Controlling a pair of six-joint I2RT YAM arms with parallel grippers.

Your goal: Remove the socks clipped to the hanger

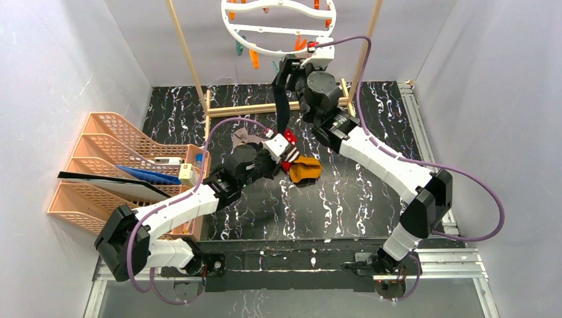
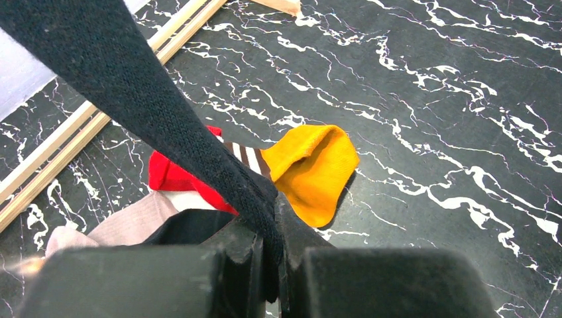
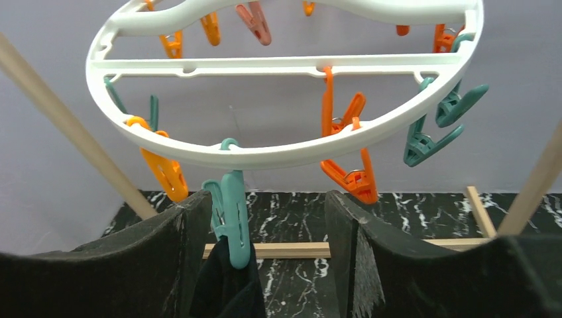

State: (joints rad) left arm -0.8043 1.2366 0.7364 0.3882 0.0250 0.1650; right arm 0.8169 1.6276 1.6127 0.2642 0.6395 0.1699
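The white round hanger hangs from the rack with orange and teal clothespins. One teal pin still clips a black sock, which stretches taut down to my left gripper; that gripper is shut on the sock's lower end. My right gripper is open, its jaws either side of the teal pin, with the pin close to the left finger. On the table lie a red striped sock, a mustard sock and a grey-beige sock.
The wooden rack frame stands at the back, its posts rising either side of the hanger. Peach file trays holding papers and small items line the left wall. White walls close in the black marbled table.
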